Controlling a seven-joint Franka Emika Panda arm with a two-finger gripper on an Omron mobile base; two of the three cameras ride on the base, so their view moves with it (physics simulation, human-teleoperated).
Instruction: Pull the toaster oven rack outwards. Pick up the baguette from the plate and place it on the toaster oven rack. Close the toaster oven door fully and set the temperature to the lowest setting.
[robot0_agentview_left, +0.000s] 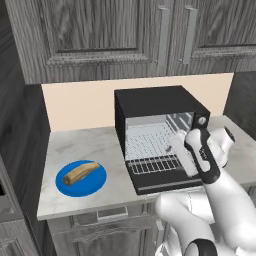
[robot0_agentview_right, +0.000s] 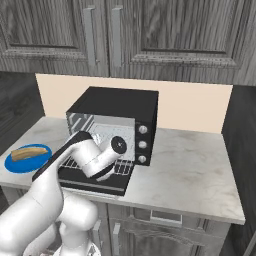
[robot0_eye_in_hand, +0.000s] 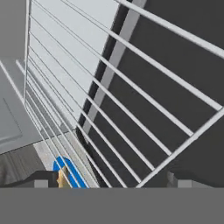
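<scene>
Toaster oven rack, mid-frame, juts over the dropped toaster oven door — ready for loading. Your gripper hangs released above it; baguette waits lower left on the plate.

The toaster oven stands open on the counter, its door folded down — the rack juts past the cavity. The white arm reaches in front. Left, the baguette lies on the blue plate.
</scene>
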